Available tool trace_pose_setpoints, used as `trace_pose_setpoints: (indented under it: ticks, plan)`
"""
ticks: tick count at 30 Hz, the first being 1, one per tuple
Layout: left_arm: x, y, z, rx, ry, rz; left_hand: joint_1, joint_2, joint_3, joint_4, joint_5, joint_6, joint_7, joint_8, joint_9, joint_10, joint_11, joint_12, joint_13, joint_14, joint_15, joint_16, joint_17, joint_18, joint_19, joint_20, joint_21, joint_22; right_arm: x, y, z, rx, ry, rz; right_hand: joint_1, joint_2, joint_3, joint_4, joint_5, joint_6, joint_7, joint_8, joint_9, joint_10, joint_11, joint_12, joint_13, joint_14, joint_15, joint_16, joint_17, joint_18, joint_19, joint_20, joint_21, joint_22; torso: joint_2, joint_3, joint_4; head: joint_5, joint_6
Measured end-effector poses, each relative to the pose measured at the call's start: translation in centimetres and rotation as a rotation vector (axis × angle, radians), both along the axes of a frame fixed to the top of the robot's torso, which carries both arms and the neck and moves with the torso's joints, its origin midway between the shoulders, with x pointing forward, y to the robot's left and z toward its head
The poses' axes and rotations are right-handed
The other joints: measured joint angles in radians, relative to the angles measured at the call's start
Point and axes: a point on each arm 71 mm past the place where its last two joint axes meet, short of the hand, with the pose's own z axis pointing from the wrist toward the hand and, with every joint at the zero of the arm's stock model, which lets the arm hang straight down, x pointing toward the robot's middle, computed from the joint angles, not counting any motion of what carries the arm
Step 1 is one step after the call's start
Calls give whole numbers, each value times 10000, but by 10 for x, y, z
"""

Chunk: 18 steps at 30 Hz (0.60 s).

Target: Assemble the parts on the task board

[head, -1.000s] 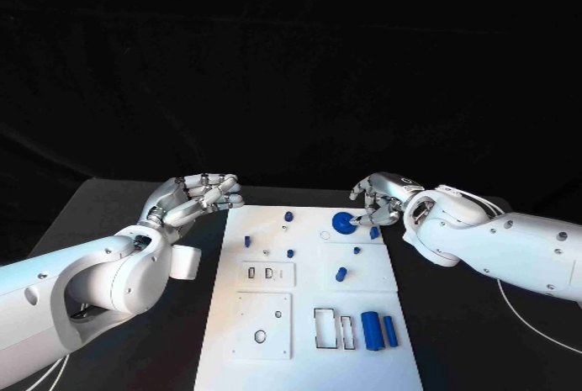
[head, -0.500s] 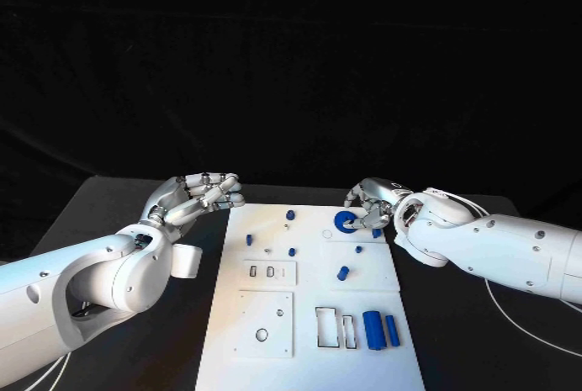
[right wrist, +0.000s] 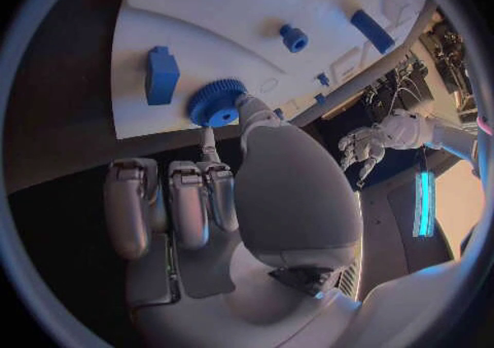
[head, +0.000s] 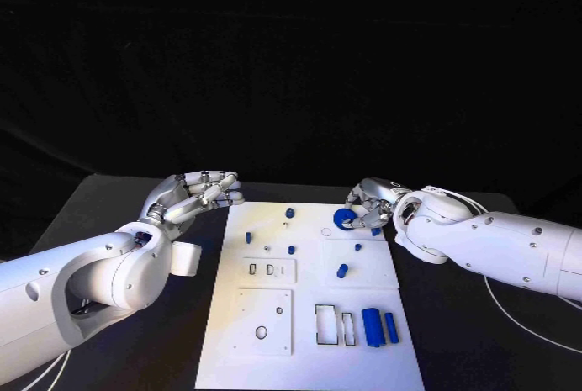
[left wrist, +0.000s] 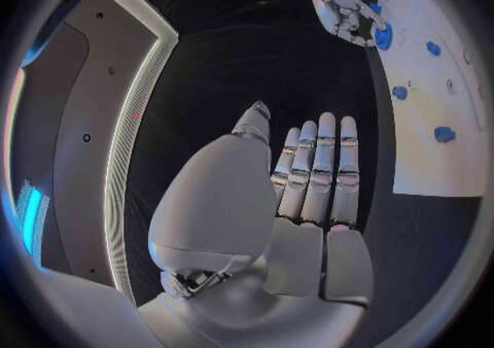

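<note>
At the far right corner of the white board [head: 309, 340], the right hand [head: 370, 203] pinches a blue toothed wheel [head: 345, 220] between its thumb and a fingertip, the other fingers curled beside it; the right wrist view shows the wheel [right wrist: 216, 101] lying flat against the board's surface close to the edge, with a blue block [right wrist: 161, 74] just beside it and a small blue knob [right wrist: 293, 37] a little further in. Whether the wheel is already seated on a post or only resting there cannot be told. Across the board, the left hand [head: 194, 198] hangs over the black tabletop [head: 85, 214] just off the board's far left corner, holding nothing; its wrist view shows the fingers [left wrist: 319, 167] straight and pressed together side by side. Further out on the board, several small blue pieces stand or lie across the far half, among them a peg [head: 290, 213] near the far edge and an oblong piece [head: 342, 271] in the middle right. Nearer the robot, two blue cylinders [head: 378, 326] lie side by side next to an open rectangular slot [head: 327, 324] that holds nothing, and a square panel with a round hole [head: 261, 332] also stands unfilled. Judged from this, the work looks to be at an early or middle stage: the wheel is the piece in hand, while the slot, the hole and most loose pieces remain to be dealt with.
</note>
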Motion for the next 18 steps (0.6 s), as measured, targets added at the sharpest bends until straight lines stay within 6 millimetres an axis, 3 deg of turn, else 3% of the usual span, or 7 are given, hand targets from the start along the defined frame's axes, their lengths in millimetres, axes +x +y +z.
trace_pose_setpoints:
  ticks: [11, 18]
  plan:
    - [0, 1, 0, 5, 11, 11, 0, 0, 0, 0, 0, 0, 0, 0, -1, 0, 0, 0, 8, 0, 0, -37, 17, 1, 0, 0, 0, 1, 2, 1, 1, -11, 116, 6, -109, 118, 471, -30, 214, 251, -73, 37, -9, -1, 0, 0, -2, 0, 0, 0, -2, -105, -1, 1, 69, -2, 4, 7, 0, -3, -9]
    - [0, 1, 0, 10, 21, 20, 0, 0, 0, 0, 0, 0, 0, 0, 7, 0, 0, 0, 8, 0, 0, -38, 17, 0, 0, 0, 0, -8, 2, 0, 1, 0, 121, 28, -35, 198, 1476, -101, 185, 544, -134, -44, -166, 36, -36, 0, -3, -1, 0, 0, -2, -103, 35, -35, 69, -2, 6, 7, 0, 12, -38]
